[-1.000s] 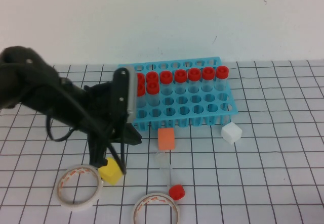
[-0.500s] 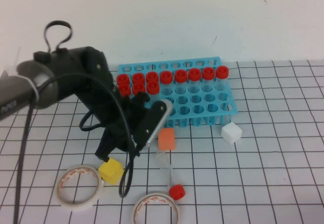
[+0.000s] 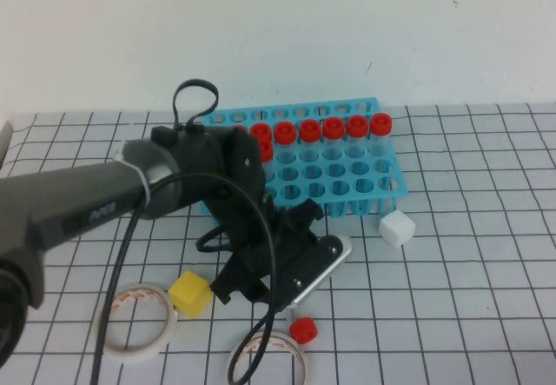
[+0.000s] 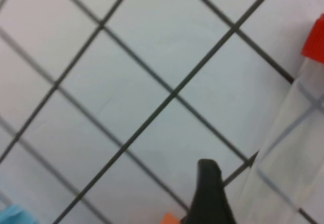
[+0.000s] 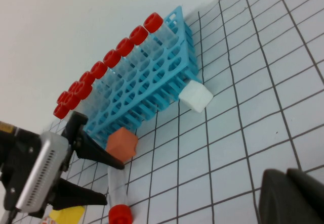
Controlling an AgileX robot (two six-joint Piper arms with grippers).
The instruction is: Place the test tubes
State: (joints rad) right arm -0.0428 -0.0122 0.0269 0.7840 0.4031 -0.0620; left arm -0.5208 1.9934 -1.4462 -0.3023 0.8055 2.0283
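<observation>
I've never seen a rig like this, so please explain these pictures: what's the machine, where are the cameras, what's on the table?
It's a two-armed robot at a gridded table. One picture looks down from a raised camera; the other two come from a camera on each wrist. The black left arm reaches over the table, and its left gripper hangs open over a loose test tube lying flat, holding nothing. The right gripper is shut, off to the right, outside the raised view. Behind stands a blue rack with red-capped tubes. An orange cube, a white cube, a yellow cube and two tape rolls lie around.
</observation>
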